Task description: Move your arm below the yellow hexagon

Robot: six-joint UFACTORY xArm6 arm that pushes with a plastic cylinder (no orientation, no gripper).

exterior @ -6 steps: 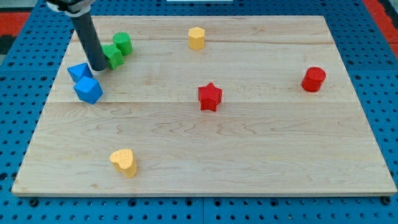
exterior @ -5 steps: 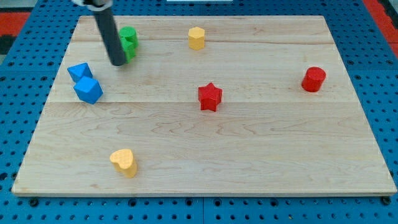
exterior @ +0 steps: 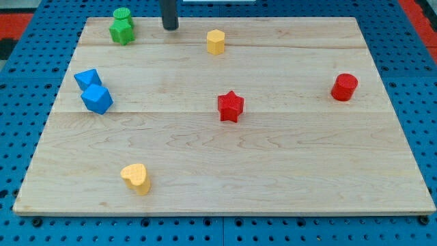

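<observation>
Yellow hexagon (exterior: 216,42) right of tip (exterior: 170,27) (near)

A pale wooden board (exterior: 287,157) lies on a blue perforated surface (exterior: 13,137), evenly lit.

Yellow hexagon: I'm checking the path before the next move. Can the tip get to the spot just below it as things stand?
Probably yes. My tip sits up-left of the yellow hexagon, and no block lies between; the red star is well below.
</observation>
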